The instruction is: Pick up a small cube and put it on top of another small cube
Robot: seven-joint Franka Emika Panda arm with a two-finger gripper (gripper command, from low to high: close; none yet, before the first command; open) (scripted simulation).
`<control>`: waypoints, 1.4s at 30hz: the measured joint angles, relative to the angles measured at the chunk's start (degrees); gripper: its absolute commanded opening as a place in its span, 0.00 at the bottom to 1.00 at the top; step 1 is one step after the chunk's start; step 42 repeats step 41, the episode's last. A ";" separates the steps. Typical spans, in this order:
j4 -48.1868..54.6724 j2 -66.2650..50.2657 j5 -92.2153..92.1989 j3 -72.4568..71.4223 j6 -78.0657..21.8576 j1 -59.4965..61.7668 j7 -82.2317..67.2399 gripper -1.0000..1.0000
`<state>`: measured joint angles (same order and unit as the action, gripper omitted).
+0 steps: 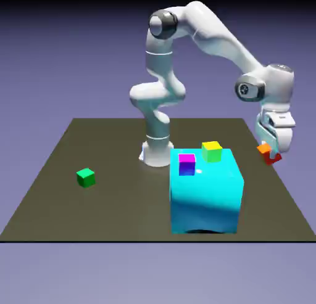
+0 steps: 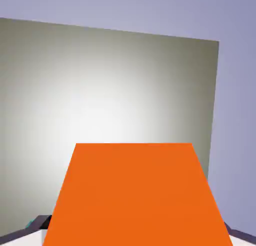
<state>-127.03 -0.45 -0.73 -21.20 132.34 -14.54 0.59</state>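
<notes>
My gripper [image 1: 270,153] hangs above the table near the exterior view's right edge, shut on the small orange cube [image 1: 268,153] with red-orange sides. That cube [image 2: 135,195] fills the lower half of the hand view, and only slivers of the fingers [image 2: 241,235] show at its bottom corners. Left of the gripper in the exterior view, a yellow-green cube [image 1: 212,151] and a magenta-and-blue cube [image 1: 187,164] rest on top of the big cyan block [image 1: 205,192]. A green cube [image 1: 86,177] lies on the table at the exterior view's left.
The robot's base [image 1: 157,153] stands behind the cyan block. The dark table [image 1: 68,192] ends close to the gripper at the exterior view's right; in the hand view the table surface [image 2: 110,90] spreads beyond the held cube, with its edge at the right.
</notes>
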 measured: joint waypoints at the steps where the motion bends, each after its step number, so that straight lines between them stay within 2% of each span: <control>1: -0.93 1.25 -2.49 1.81 0.33 1.49 1.16 0.00; 11: -10.32 11.88 -25.89 19.06 2.59 15.12 16.55 0.00; 33: -17.51 -2.23 -24.12 52.26 -8.44 51.61 70.86 0.00; 38: -19.48 -10.54 -33.94 47.98 -0.94 51.10 63.84 0.00; 39: -19.65 -11.25 -34.79 47.61 -0.29 51.13 63.23 1.00; 42: -19.65 -11.26 -34.60 47.62 -0.31 51.13 63.35 1.00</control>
